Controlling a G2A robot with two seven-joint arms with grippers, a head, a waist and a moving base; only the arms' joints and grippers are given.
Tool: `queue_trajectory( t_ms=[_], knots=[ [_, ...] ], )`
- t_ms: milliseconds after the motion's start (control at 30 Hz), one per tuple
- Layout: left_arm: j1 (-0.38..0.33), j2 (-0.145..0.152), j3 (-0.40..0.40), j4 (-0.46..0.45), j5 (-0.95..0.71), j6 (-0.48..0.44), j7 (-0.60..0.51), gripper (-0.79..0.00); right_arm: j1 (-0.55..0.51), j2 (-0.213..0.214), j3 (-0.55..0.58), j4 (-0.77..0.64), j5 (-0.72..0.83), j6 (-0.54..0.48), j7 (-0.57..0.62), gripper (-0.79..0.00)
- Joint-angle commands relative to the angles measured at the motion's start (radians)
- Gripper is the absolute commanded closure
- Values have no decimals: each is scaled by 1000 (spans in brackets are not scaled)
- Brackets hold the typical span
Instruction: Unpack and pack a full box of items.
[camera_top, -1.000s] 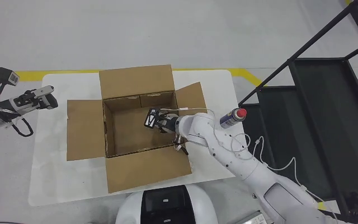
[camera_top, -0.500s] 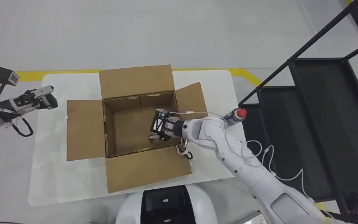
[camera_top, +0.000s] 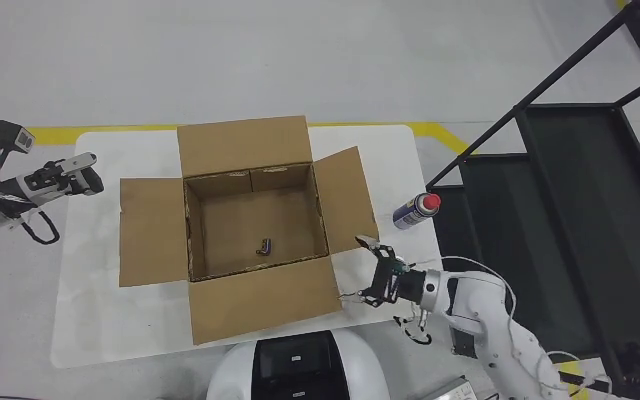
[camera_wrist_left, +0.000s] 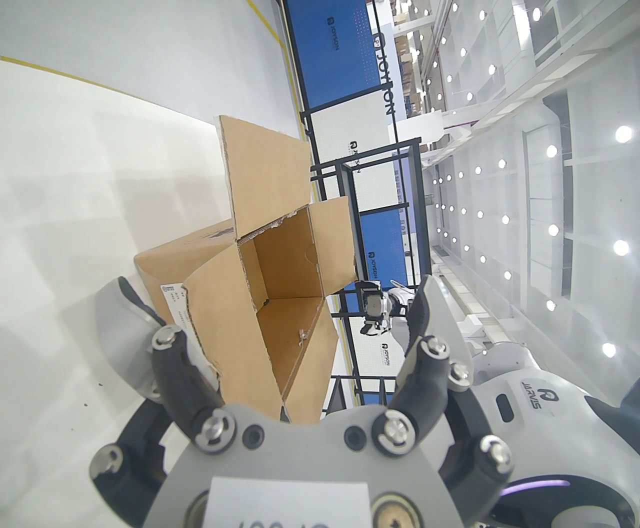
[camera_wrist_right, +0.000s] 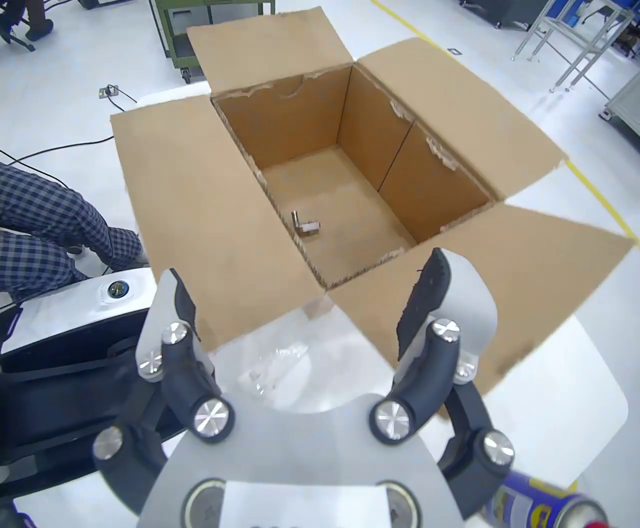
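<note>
**Box open, right end effector drawn out of it**

Box (camera_top: 235, 225) stands open in the middle of the table (camera_top: 110, 300), with all four flaps folded outward. One small bracket (camera_top: 264, 247) lies on its floor, close to the near wall (grey metal, bent into an L, as the right wrist view shows).

The right end effector (camera_top: 360, 270) hangs over the table's near right part, just off the corner where the near and right flaps meet. Its fingers are spread wide with nothing between them. A second ago it was down inside the box by the right wall. Half a second ago it was still inside, closer to the near wall. Since then it has come up, out and back toward the robot, and the arm no longer covers the box floor.

The can (camera_top: 416, 210) sits at the table's right edge, beyond the right flap, where it was before.

The left end effector (camera_top: 75, 172) is off the table's far left corner, well apart from the box. It is also wide and empty, and has not shifted.
</note>
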Motion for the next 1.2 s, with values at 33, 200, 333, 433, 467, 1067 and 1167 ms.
queue_trajectory(
  t_ms=[33, 200, 333, 433, 467, 1067, 1167],
  knots=[
    [0, 0, 0, 0, 0, 0, 0, -785, -58, 6, 28, 38, -34, 9, -9, -785],
    [0, 0, 0, 0, 0, 0, 0, -785, -77, 4, 21, 132, 5, 84, 7, -785],
    [0, 0, 0, 0, 0, 0, 0, -785, -70, -3, 31, 217, 89, 203, 66, -776],
    [0, 0, 0, 0, 0, 0, 0, -785, -48, -8, 38, 255, 148, 303, 141, -579],
    [0, 0, 0, 0, 0, 0, 0, -785, -40, -9, 40, 266, 168, 329, 154, -557],
    [0, 0, 0, 0, 0, 0, 0, -785, 67, -23, 14, 428, 284, 517, 315, -456],
    [0, 0, 0, 0, 0, 0, 0, -785, 86, -25, -7, 452, 288, 513, 318, -369]
  ],
)
